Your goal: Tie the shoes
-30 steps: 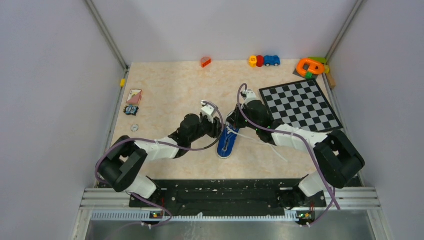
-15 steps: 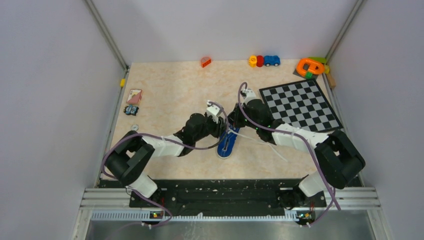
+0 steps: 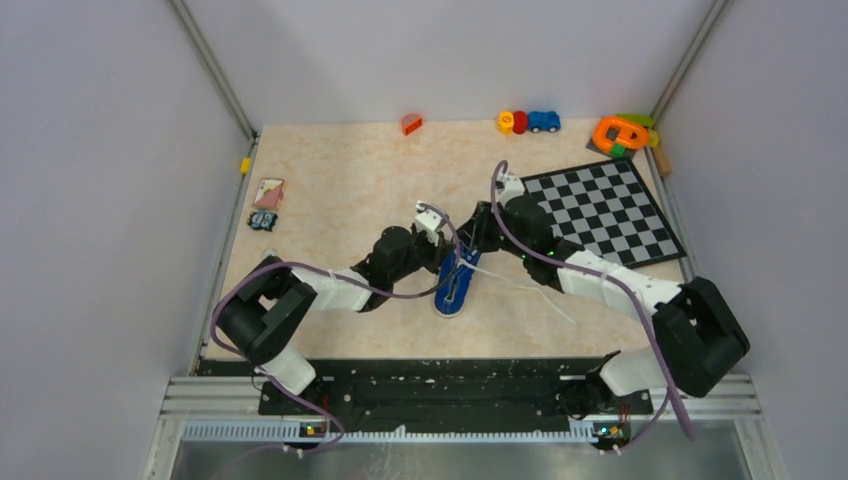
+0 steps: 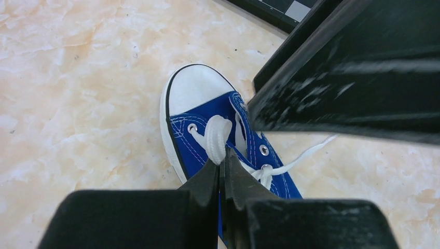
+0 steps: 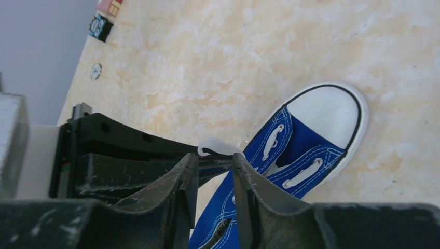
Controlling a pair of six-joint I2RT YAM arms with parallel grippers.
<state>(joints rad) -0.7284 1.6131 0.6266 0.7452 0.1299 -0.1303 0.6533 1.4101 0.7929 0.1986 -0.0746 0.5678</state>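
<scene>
— Left gripper [image 4: 223,167]: clamped on a loop of the white lace [image 4: 217,136], right over the blue sneaker [image 4: 207,109]. Toe cap sits at 11 o'clock from the tips.
— Right gripper [image 5: 214,158]?
— Fingers slightly parted, with a bit of lace across the tips; contact unclear. Toe cap at 2 o'clock from them.
— Anything hidden?
— Wrist views cut off the heel. Loose lace end [image 4: 311,152] runs toward 2 o'clock under the right gripper's blurred black body. Top view: sneaker mid-table, toe toward 1 o'clock, buried under both grippers. Chessboard [image 3: 600,210] at 2 o'clock, apart.
</scene>
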